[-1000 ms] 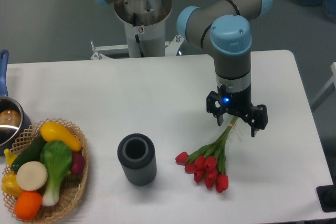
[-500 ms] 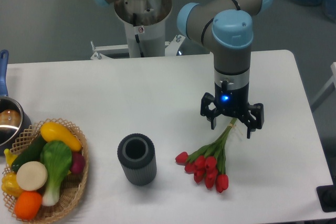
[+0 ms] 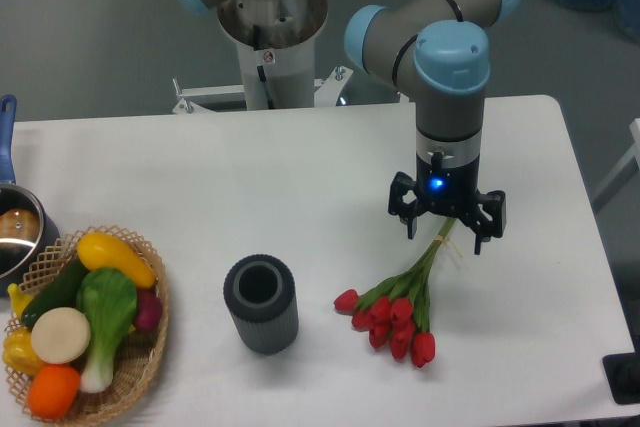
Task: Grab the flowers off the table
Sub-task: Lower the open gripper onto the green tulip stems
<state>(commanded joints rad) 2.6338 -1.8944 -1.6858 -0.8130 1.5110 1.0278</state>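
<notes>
While the flowers lie flat on the table, toward its near right corner, the entry reads as follows.

Flowers: red buds fanned toward the near edge, green stems converging up and right to a tip under the gripper.

Gripper: pointing down at a tilt over the stem ends, jaws spread, nothing between them. The fingertips do not touch the stems; they are well above.

Step in hand: positioning for the grasp; flowers not yet lifted.

Next move calls for: lowering until the fingers straddle the thin stem bundle, then closing firmly, since slim stems may slip from a loose pinch.

Change against half a second ago: gripper has hardly moved in view, with its wrist turned a little; flowers unmoved.

Other items: dark ribbed cup left of the buds, upright; wicker basket of produce at the near left corner; pot at the left edge.
</notes>
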